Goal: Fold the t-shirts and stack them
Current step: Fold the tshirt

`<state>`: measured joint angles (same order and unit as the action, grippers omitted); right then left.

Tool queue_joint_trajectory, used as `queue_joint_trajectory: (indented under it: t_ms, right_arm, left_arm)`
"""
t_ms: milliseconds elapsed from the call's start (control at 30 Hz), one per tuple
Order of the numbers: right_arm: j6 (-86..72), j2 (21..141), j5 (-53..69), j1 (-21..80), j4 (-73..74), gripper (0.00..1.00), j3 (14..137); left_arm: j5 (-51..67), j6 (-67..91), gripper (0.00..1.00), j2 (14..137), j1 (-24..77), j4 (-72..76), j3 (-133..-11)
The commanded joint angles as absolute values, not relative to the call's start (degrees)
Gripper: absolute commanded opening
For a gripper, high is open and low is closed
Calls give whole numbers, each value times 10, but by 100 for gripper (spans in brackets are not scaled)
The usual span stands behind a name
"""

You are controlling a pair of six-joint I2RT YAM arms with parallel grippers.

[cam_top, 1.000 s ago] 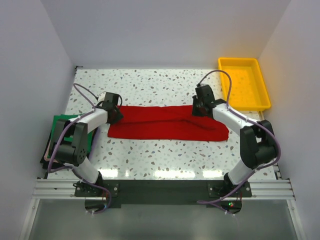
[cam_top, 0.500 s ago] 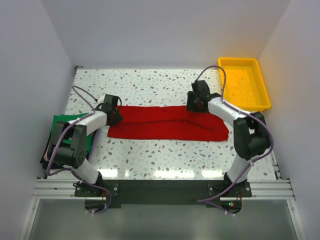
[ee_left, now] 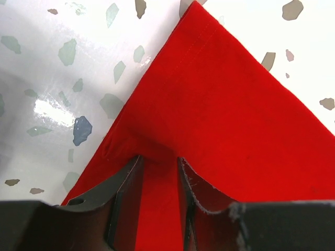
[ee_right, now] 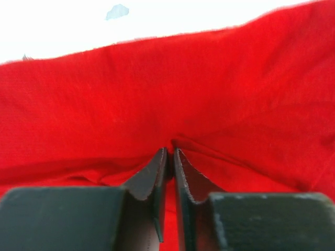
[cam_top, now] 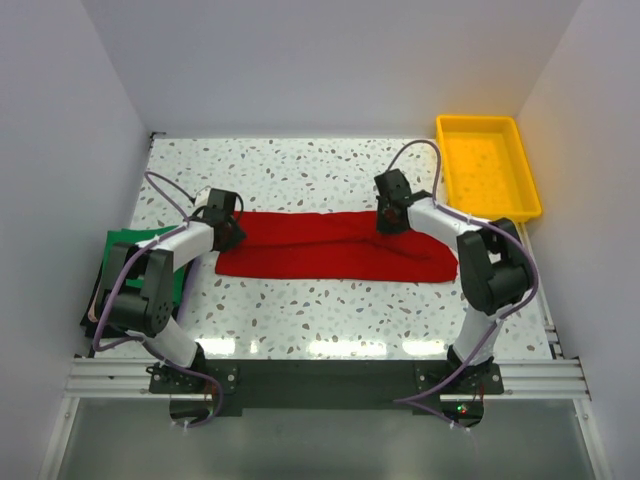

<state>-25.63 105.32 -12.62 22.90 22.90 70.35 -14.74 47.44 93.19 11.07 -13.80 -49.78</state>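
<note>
Found red shirt (cam_top: 330,258) lying flat on table (cam_top: 300,170) as a long band, folded lengthwise and running left to right at mid depth. Noted its left end cut square and its right end rounded, near tray (cam_top: 488,165) but apart from it. Located tray at far right corner of table, standing level.

Found green shirt (cam_top: 118,243) at left edge of table, folded flat, partly hidden under left arm (cam_top: 160,275), close to left end of red shirt but not touching it.

Found left gripper (ee_left: 158,159) set down on far left corner of red shirt. Observed fingers drawn partway together with red cloth lying loose between them and creases converging on both tips. Saw stitched hem of shirt running just beyond tips, with bare table to the left of it.

Found right gripper (ee_right: 170,150) on far edge of red shirt, right of centre. Observed fingers pressed almost together, pinching a small fold of red cloth at tips, with wrinkles radiating from pinch point.
</note>
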Motion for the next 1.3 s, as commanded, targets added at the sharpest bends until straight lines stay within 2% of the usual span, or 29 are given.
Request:
queue_joint_trajectory:
  t_ms: [0, 433, 533, 767, 867, 1033, 1267]
  right_arm:
    - [-268, 1000, -144, 236, 225, 10, 679]
    - [-323, 884, -130, 268, 183, 7, 561]
    - [-336, 872, -124, 273, 171, 13, 536]
    - [-333, 820, -97, 281, 134, 46, 499]
    - [-325, 770, -117, 281, 161, 51, 502]
    - [-306, 747, -216, 263, 229, 52, 545]
    - [-280, 908, -192, 189, 255, 42, 647]
  left_arm:
    - [-149, 484, 36, 915, 114, -111, -495]
    - [-149, 483, 36, 919, 114, -110, -495]
    - [-149, 483, 36, 919, 114, -109, -492]
    - [-146, 483, 36, 915, 114, -104, -492]
    - [-142, 482, 37, 911, 114, -103, -494]
    - [-135, 481, 38, 897, 114, -103, -498]
    - [-129, 475, 38, 896, 114, -116, -516]
